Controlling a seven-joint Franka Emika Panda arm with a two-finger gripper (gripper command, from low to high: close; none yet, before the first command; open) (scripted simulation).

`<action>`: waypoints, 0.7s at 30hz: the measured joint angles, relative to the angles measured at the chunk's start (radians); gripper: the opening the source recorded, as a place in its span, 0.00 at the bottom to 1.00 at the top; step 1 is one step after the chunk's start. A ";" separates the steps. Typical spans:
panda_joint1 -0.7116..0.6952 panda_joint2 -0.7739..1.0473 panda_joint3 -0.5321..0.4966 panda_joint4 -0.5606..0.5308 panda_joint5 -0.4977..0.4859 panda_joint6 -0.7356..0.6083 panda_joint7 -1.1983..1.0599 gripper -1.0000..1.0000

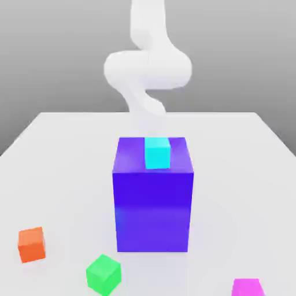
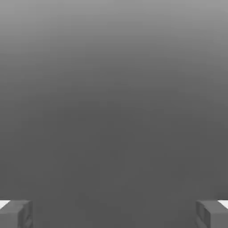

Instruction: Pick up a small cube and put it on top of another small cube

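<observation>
Fingers (image 2: 17,214) are standing wide apart, holding nothing; going low toward the far-off pink cube (image 1: 247,287), they're maybe risking bumping the blue block (image 1: 153,211) between.

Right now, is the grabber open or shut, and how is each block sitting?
Gripper: open, holding nothing.
Magenta cube: on the table, nothing on top.
Green cube: on the table, nothing on top.
Orange cube: on the table.
Cyan cube: on the big block.
Big block: upright.
</observation>
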 joint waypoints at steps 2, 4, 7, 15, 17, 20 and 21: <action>-0.015 0.077 0.034 0.005 -0.021 0.018 0.035 0.50; -0.024 0.150 0.064 0.010 -0.044 0.035 0.071 0.50; -0.040 0.259 0.109 0.017 -0.079 0.060 0.125 0.50; -0.050 0.551 0.199 0.037 -0.183 0.125 0.275 0.50; -0.041 0.623 0.212 0.042 -0.207 0.142 0.311 0.50; -0.020 0.731 0.222 0.049 -0.236 0.167 0.360 0.50; -0.012 0.766 0.224 0.051 -0.242 0.176 0.374 0.50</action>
